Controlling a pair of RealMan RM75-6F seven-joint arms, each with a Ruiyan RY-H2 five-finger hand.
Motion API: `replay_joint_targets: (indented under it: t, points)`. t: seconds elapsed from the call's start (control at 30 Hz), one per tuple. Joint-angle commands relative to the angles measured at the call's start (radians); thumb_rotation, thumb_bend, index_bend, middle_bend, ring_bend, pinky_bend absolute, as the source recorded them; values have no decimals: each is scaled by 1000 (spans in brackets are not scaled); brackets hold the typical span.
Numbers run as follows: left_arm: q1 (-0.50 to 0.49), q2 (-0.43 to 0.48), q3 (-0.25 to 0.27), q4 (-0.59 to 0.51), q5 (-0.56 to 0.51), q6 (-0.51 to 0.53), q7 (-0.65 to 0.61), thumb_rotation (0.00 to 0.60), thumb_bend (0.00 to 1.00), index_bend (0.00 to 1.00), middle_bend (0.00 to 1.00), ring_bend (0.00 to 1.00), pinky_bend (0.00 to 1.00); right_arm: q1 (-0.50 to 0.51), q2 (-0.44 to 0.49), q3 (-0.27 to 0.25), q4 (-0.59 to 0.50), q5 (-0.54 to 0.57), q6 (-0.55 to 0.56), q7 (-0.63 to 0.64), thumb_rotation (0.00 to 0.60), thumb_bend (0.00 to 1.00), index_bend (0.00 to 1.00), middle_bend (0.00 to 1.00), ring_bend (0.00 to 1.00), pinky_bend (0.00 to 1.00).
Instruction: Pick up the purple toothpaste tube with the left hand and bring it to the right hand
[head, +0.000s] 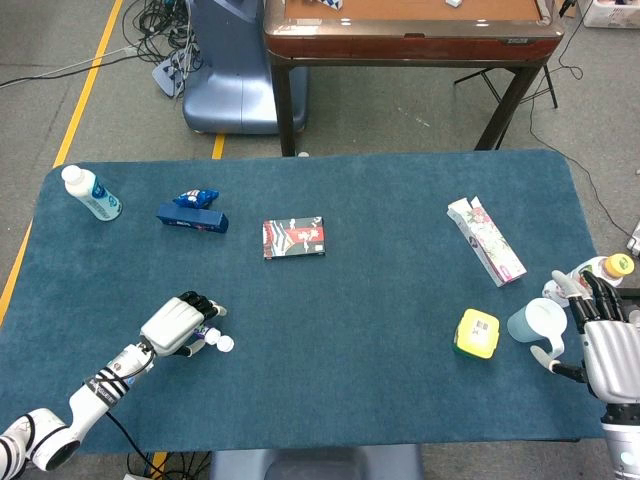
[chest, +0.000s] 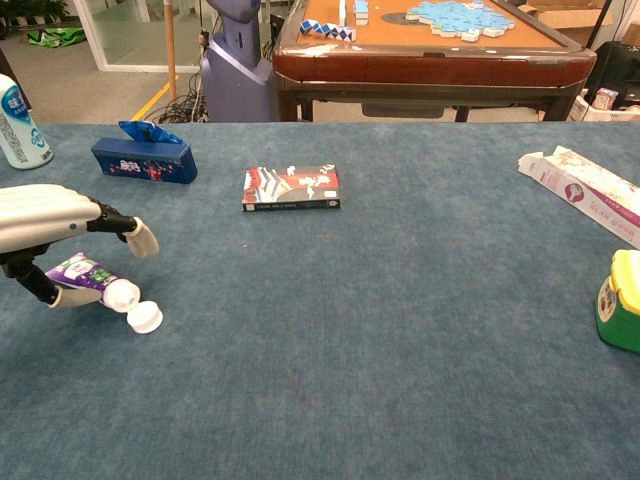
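**Grab could go sideways here**

Left robot hand (chest: 45, 222) is over the purple toothpaste tube (chest: 88, 277), which lies flat on the table (chest: 400, 350), fingers arched but not gripping, I think. A shallow pinch could squirt it away. Right robot hand (head: 610, 350) waits open, well apart, near a cup (head: 530, 322) it might bump.

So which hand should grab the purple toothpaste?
The left hand. It hovers right over the purple toothpaste tube, fingers apart. The right hand waits far across the table.
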Motion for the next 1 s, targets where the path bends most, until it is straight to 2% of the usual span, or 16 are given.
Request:
replay_joint_targets:
  t: [0.03,0.4,0.6,1.0]
  points:
    - [-8,-24,12,35,5,11,-4,600,296,257,270,226,181,-2,0,-2,1,-1,1,1,600,96,107,171,0,0]
    - [-10,-61,39,150,-5,38,-33,600,296,296,302,227,181,-3,3,-5,-10,-8,1,-5,600,96,107,171,0,0]
    - [-2,-45,44,141,-8,78,-52,600,295,296,302,228,181,-7,5,-7,-15,-14,7,-7,600,96,107,171,0,0]
    - [-8,-64,65,180,-22,60,-39,600,296,302,306,228,181,-17,7,-12,-15,-22,19,-2,600,96,107,171,0,0]
